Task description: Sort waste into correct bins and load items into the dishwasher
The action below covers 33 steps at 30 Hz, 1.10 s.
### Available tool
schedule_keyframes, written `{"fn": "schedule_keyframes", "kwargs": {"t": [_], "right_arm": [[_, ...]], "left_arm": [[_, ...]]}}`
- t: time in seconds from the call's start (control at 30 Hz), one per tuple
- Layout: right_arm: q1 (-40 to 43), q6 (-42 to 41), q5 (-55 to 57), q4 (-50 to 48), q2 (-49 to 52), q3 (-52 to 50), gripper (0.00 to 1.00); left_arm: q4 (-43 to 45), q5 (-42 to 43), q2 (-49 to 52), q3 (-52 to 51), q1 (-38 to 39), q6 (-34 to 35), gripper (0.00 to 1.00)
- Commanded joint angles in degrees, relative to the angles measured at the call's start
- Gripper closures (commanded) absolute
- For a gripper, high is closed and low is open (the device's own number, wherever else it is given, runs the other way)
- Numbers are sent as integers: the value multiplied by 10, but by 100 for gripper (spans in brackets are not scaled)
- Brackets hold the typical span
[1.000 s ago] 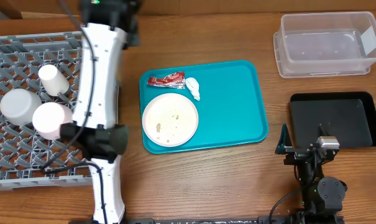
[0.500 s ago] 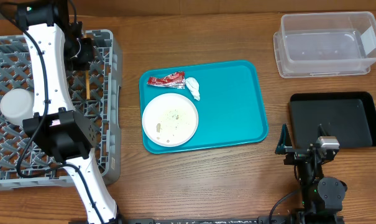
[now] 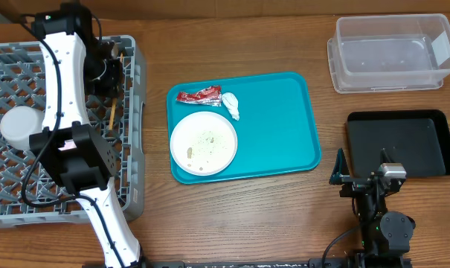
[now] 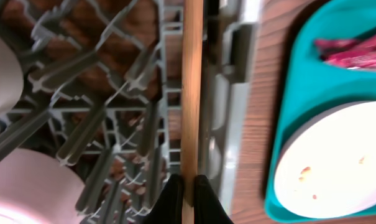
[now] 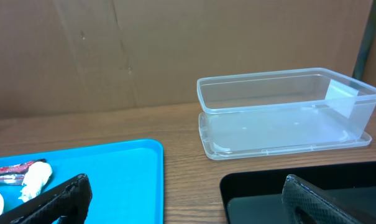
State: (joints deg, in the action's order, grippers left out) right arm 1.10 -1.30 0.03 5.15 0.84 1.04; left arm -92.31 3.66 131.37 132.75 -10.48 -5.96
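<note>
Nearest, the right gripper (image 5: 184, 182) hangs with its black jaws spread wide and holds nothing. It sits just before the shallow matte black tray (image 3: 396, 141). On the smooth teal tray (image 3: 284, 119), a round white plate (image 3: 203, 142) carries rice-like scraps (image 3: 207, 138). Beyond the plate lie a crumpled red wrapper (image 3: 198, 95) and a white tissue wad (image 3: 231, 105). Over the grey lattice rack (image 3: 1, 179), which holds a pale bowl (image 3: 18, 126), the left gripper (image 4: 188, 186) pinches a thin wooden chopstick (image 4: 192, 93). Farthest stands the clear rimmed tub (image 3: 388, 86).
</note>
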Motion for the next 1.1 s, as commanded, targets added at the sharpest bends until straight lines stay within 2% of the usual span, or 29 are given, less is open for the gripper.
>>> {"fn": "schedule_keyframes", "kwargs": {"t": [0.0,0.13,0.2,0.27,0.3,0.33,0.37,0.53,0.7,0.83,0.97,1.0,1.07], "right_arm": [[2,-2,3,-3,-7,-6,0],[2,-2,3,-3,-7,-6,0],[2,-2,3,-3,-7,-6,0],[2,-2,3,-3,-7,-6,0],[2,-2,3,-3,-7,-6,0],[2,-2,3,-3,-7,-6,0],[2,-2,3,-3,-7,-6,0],[2,-2,3,-3,-7,-6,0],[2,-2,3,-3,-7,-6,0],[2,-2,3,-3,-7,-6,0],[2,-2,3,-3,-7,-6,0],[2,-2,3,-3,-7,-6,0],[2,-2,3,-3,-7,-6,0]], "left_arm": [[3,-30,6,-17,5,13,96],[7,-22,6,-22,5,13,96],[9,-10,6,-22,5,13,83],[10,-7,6,-22,5,13,53],[10,-7,6,-22,5,13,28],[9,-7,6,-22,5,13,10],[8,-6,5,-21,5,13,0],[-5,8,0,-8,5,32,0],[-45,26,-5,81,5,98,0],[-39,201,-34,150,5,102,0],[-5,443,-71,192,10,103,0],[2,482,-81,196,17,103,0],[4,506,-96,196,35,103,0]]}}
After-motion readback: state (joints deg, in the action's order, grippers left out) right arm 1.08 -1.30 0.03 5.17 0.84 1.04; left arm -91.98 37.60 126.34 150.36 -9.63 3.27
